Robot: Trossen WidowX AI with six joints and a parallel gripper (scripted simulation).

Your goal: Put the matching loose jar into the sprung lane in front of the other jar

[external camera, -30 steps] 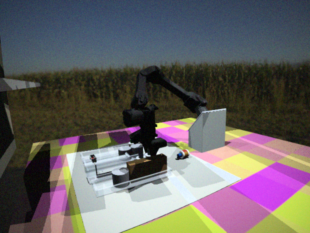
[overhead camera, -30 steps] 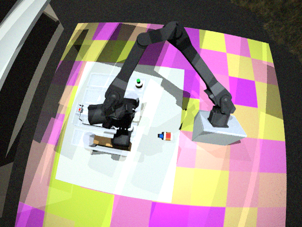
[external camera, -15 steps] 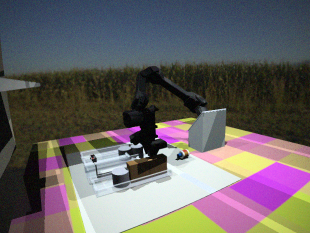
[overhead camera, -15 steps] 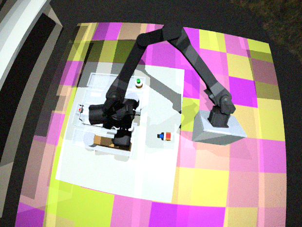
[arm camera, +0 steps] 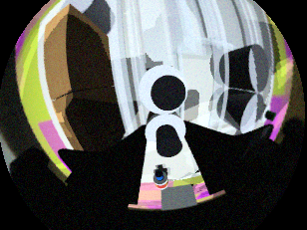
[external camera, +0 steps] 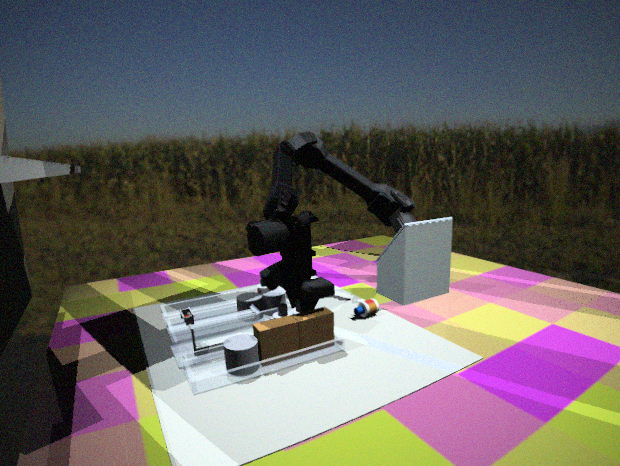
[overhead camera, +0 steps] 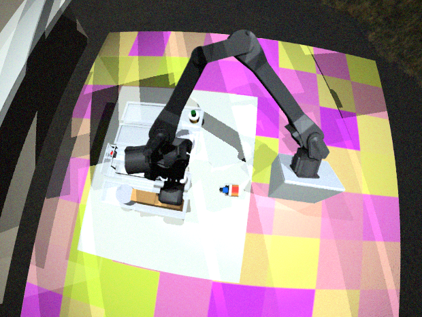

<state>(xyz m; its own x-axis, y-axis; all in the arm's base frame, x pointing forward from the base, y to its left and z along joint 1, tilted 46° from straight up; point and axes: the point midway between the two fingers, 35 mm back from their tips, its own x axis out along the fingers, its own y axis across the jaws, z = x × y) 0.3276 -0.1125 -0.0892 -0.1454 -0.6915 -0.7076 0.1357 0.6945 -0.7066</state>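
Note:
My gripper [arm camera: 163, 125] points down over the middle, sprung lane and is shut on a white-rimmed jar with a dark centre [arm camera: 168, 141]. The matching jar [arm camera: 167, 93] stands directly behind it in the lane, between the clear lane walls [arm camera: 131, 106]. The two rims touch or nearly touch in the wrist view. A small red mark [overhead camera: 111, 152] [external camera: 187, 314] shows at the rear of the sprung lane. The arm hides most of the lane in the top view, and brown boxes hide the fingertips in the exterior view. The pusher plate, front stop and jar bases cannot be made out.
Brown boxes [overhead camera: 143, 196] [external camera: 276, 340] [arm camera: 56, 54] and a grey cylinder [overhead camera: 124, 194] [external camera: 241, 355] fill the neighbouring lane. Dark cylinders [external camera: 273, 299] [arm camera: 236, 68] stand in the other neighbouring lane. A green-capped bottle [overhead camera: 193, 117] stands beyond. A blue-capped bottle [overhead camera: 233, 190] [external camera: 370, 307] lies in front.

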